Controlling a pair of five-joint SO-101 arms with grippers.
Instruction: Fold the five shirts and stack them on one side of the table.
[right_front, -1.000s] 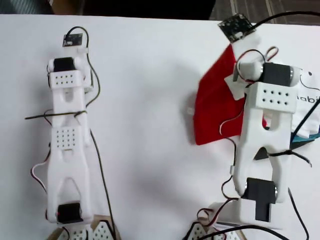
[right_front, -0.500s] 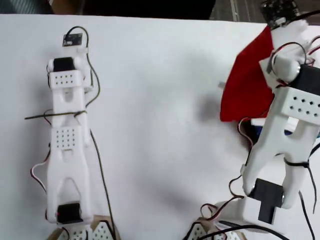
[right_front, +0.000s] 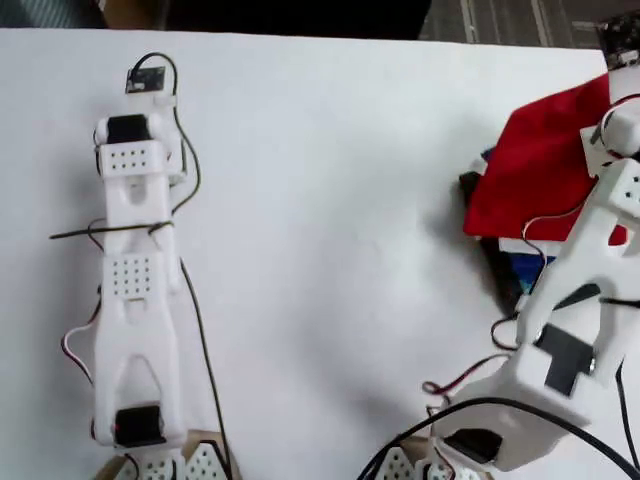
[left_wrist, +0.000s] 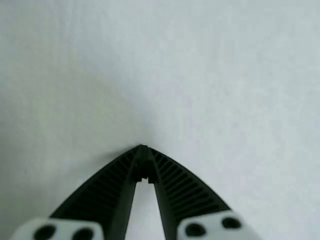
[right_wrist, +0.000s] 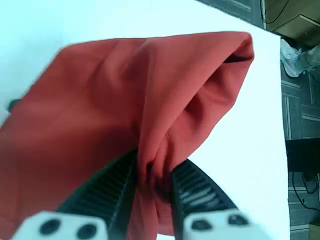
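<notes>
Red shirt (right_wrist: 125, 100) pinched in right tool (right_wrist: 150, 175), over darker shirts (right_front: 512, 268) (table's right edge), left tool (left_wrist: 142, 152) clenched empty above white table (right_front: 330, 200)

The red shirt (right_front: 535, 165) lies by the high view's right edge, and the right arm (right_front: 575, 300) covers its near corner. Beneath it the pile (right_front: 512, 268) shows only dark, blue and white edges; how many shirts it holds cannot be told. The tips of the right pincer (right_wrist: 152, 172) are buried in a red fold.
</notes>
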